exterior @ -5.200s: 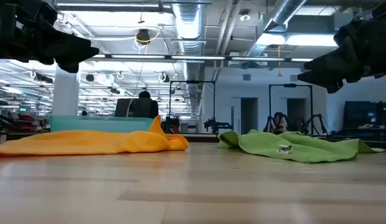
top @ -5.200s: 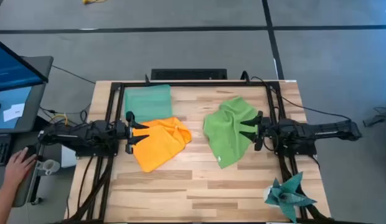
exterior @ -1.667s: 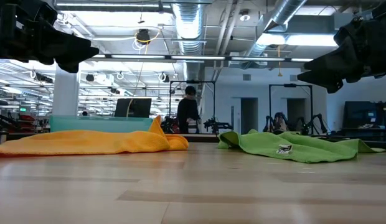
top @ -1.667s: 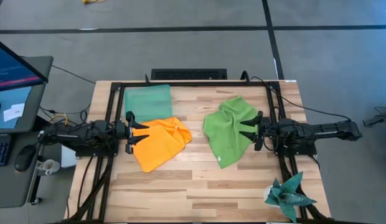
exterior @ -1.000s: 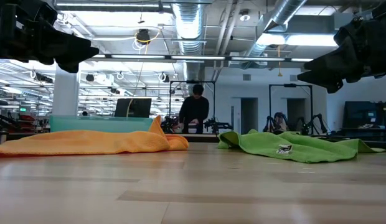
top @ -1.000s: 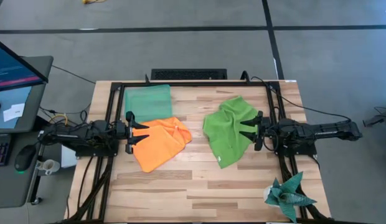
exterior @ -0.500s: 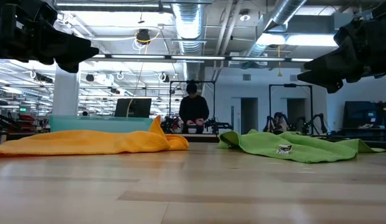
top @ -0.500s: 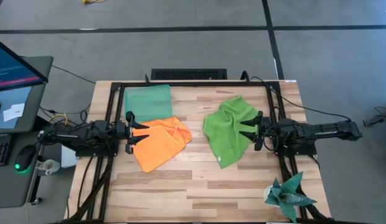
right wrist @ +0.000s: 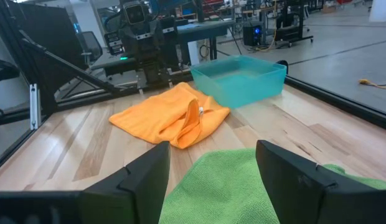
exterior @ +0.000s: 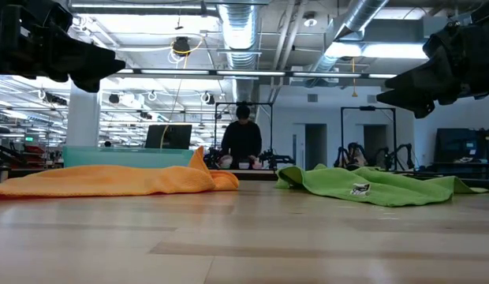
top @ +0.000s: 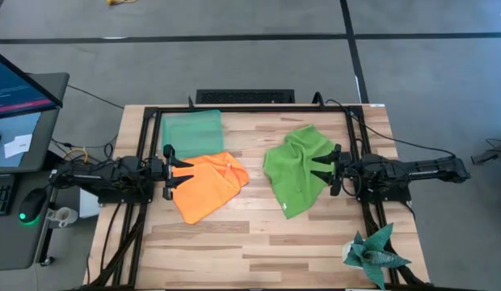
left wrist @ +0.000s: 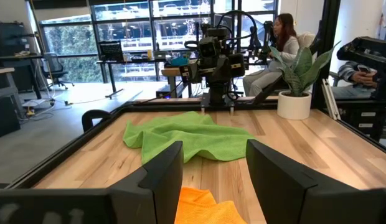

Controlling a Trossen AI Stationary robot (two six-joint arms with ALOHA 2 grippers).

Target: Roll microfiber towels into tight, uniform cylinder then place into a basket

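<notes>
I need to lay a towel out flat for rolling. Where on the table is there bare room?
The widest bare wood is the near strip of the table, below the orange towel and green towel, bordered on the right by the spiky teal object. A narrower lane runs between the towels. The far-left corner is crowded: the basket touches the orange towel.

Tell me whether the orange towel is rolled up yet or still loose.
Still loose. The orange towel lies crumpled and partly folded over on the table, not in a cylinder, beside the basket.
</notes>
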